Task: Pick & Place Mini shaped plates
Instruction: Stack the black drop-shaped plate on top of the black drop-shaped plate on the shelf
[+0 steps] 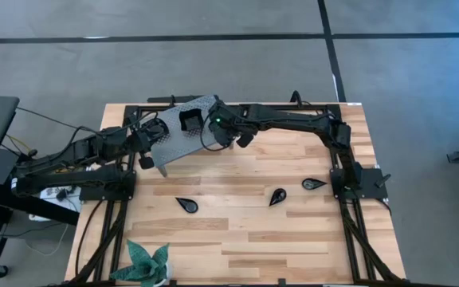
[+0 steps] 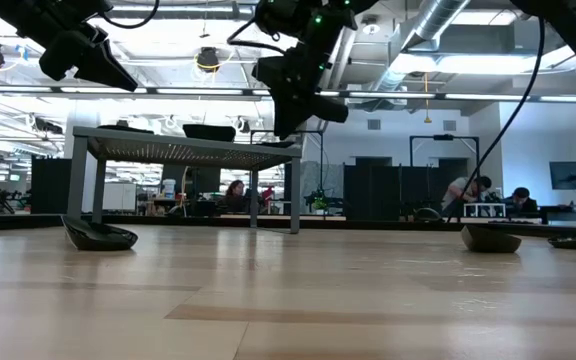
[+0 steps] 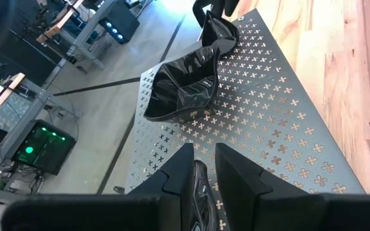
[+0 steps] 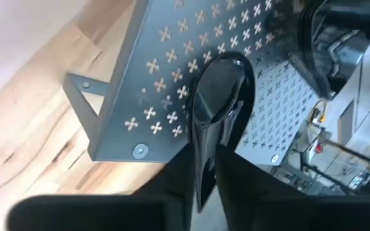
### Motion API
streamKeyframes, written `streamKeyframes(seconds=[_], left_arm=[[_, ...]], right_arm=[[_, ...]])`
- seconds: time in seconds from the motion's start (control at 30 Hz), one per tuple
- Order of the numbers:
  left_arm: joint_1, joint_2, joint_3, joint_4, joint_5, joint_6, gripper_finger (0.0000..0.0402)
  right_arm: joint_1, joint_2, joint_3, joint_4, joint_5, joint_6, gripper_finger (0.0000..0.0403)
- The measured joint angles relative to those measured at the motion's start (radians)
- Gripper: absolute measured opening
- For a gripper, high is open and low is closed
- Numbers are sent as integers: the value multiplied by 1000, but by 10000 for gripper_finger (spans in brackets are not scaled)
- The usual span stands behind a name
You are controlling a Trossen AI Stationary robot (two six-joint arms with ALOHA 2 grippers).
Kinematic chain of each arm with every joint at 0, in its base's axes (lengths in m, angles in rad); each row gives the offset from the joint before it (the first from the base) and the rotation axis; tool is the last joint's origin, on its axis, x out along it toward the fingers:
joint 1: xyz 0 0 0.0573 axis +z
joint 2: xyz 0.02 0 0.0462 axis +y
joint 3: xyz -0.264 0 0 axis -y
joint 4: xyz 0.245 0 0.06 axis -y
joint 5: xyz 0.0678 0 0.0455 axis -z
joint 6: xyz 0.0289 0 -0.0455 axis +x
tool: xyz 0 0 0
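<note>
1. Over the far left part of the wooden surface, both arms meet at a grey perforated metal stand.
2. On top of the stand sits a squarish glossy black plate, close to the stand's far edge; the left wrist view shows it as a shallow dish with raised corners.
3. The right end effector hangs over the stand's right end, just beside that squarish plate.
4. Its fingers are opening around a teardrop plate, which rests on the perforated top, with the rounded end farthest from the fingers.
5. The left end effector is at the stand's left end, above the perforated top.
6. Its two fingers stand nearly together with a thin gap, and a small dark thing shows in that gap; I cannot tell what it is or whether it is held.
7. Three more teardrop plates lie on the bare wood, nearer than the stand: one at centre left, one at centre right, and one farther right near the right arm's base.
8. A green leafy plant stands at the near left edge of the surface.
9. People sit at desks in the room beyond, seen in the low view.
</note>
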Motion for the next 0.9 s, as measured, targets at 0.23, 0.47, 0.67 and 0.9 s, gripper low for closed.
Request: streamKeyframes(seconds=[0.23,0.47,0.67,0.9], left_arm=[[0,0,0,0,0,0,66],[0,0,0,-1,0,0,66],[-37,0,0,-1,0,-16,66],[-95,0,0,5,0,-15,66]], right_arm=[[23,-7,0,20,7,11,89],[161,-9,31,17,30,203,92],[312,-8,31,-66,23,322,92],[420,-3,-31,-6,-73,310,92]])
